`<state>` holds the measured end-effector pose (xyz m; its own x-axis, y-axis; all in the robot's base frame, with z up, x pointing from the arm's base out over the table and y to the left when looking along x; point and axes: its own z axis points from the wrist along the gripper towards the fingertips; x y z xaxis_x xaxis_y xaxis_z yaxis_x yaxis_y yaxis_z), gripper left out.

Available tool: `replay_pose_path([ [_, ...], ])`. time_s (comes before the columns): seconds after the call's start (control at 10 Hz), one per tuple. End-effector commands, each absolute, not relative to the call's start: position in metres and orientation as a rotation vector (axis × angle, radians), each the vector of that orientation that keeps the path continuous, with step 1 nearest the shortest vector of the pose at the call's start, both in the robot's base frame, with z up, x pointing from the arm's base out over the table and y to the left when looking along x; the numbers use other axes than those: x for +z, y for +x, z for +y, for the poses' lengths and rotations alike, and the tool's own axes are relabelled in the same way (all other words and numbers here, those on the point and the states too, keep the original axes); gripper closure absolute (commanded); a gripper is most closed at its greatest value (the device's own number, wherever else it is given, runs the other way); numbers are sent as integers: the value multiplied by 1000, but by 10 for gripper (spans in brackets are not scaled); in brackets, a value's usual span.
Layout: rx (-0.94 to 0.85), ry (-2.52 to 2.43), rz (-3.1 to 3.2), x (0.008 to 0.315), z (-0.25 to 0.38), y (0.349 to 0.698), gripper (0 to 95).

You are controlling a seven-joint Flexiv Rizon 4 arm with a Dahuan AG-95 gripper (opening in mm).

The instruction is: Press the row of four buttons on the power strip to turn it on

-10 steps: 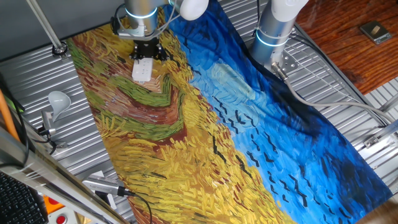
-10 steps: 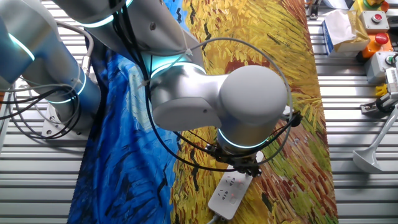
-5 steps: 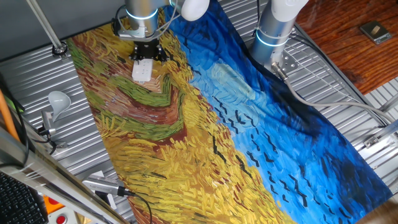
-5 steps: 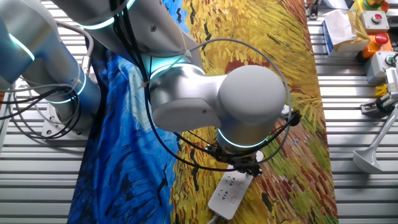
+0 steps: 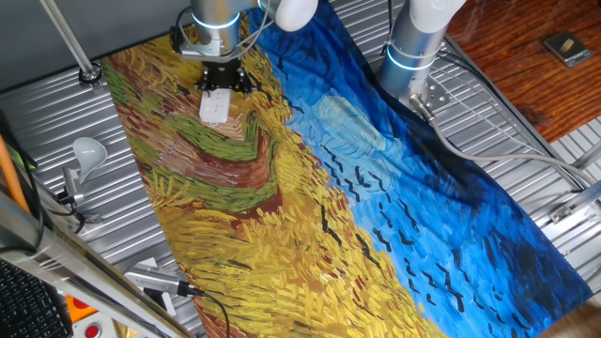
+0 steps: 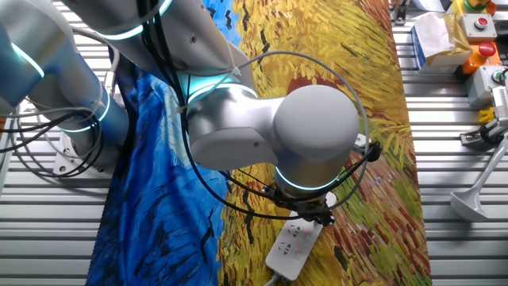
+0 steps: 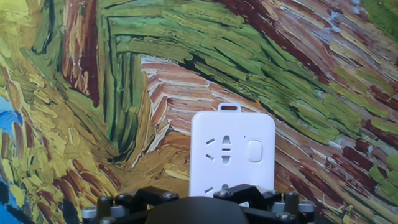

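Observation:
The power strip (image 5: pixel 215 106) is a white bar lying on the painted cloth at the far left of the table. My gripper (image 5: pixel 218 81) hangs directly over its far end. From the other side, the power strip (image 6: pixel 293 245) sticks out below the gripper (image 6: pixel 314 214), and the arm's bulky wrist hides the fingertips. In the hand view the power strip (image 7: pixel 231 152) fills the lower middle, with socket holes and one pale button (image 7: pixel 254 150) showing. The other buttons of the row lie hidden under the black hand body (image 7: pixel 199 211). No view shows a gap or contact between the fingertips.
A white ladle on a metal holder (image 5: pixel 84 155) stands left of the cloth. A second arm's base (image 5: pixel 413 42) with cables (image 5: pixel 488 155) is at the back right. A tissue box (image 6: pixel 432 36) and control boxes (image 6: pixel 484 48) sit off the cloth's edge.
The arm's wrist has shifted slightly to the left in the other fixed view. The power strip has not moved.

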<state>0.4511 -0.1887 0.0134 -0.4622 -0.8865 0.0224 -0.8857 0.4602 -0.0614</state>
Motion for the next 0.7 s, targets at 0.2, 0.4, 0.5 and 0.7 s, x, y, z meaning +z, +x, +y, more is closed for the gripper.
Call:
replay_pose_path([
  [0.2, -104, -1615, 2678, 10, -189, 451, 0],
  [0.4, -107, -1621, 2667, 3, -190, 451, 0],
  [0.5, -104, -1618, 2662, 0, -191, 452, 0],
  [0.7, -100, -1617, 2660, -2, -191, 452, 0],
])
